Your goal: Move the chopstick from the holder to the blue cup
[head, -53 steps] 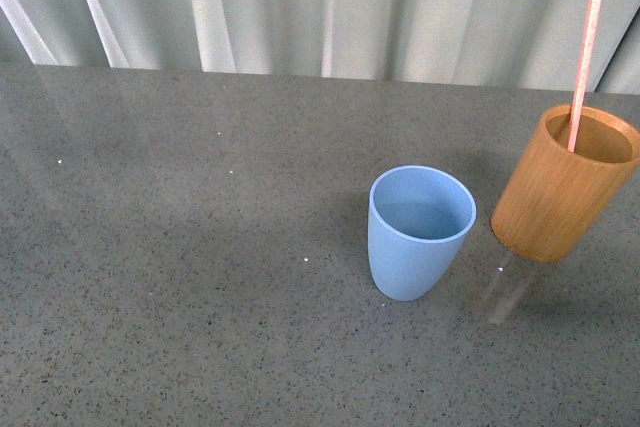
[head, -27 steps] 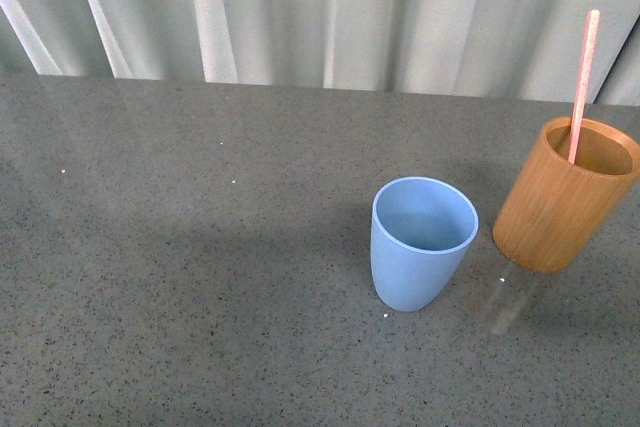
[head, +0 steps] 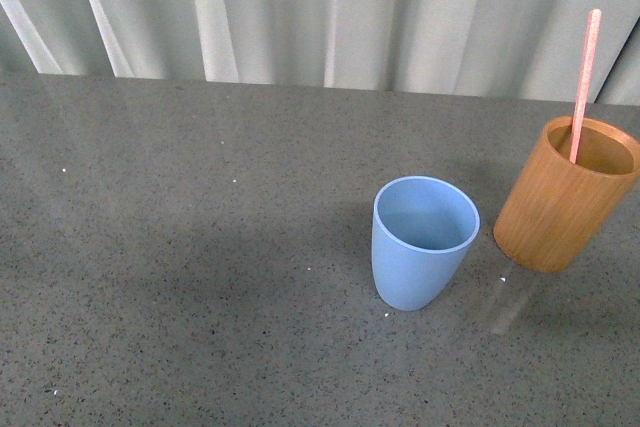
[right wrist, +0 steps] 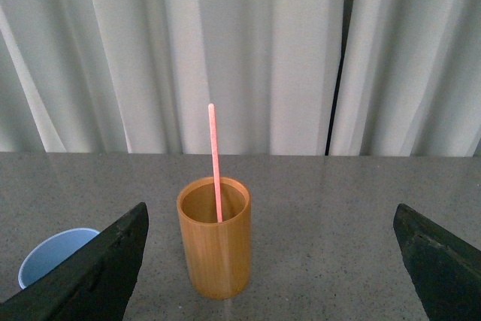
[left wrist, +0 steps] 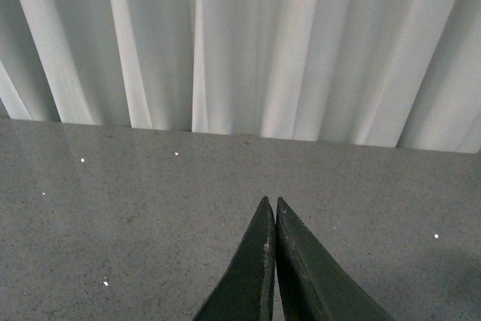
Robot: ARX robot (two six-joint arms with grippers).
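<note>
Thin pink chopstick [head: 583, 87] leans in holder [head: 560, 212], just beside blue cup [head: 420, 247]. Grey table [head: 180, 267] stretches wide left of them. left gripper [left wrist: 270, 202] jaws pressed together, right gripper [right wrist: 270, 212] spread wide.

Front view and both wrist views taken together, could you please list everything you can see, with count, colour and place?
chopstick: one, pink-red, standing in the holder, its upper part well above the rim
holder: one, light-brown wood, on the table at the front view's right edge
blue cup: one, light blue, upright, left of the holder and apart from it, nothing inside
table: one, grey speckled, under everything
curtain: one, pale grey-white, pleated, behind the table
left gripper: one, dark, shut, holding nothing, over bare table
right gripper: one, dark, open wide, facing the holder
</note>
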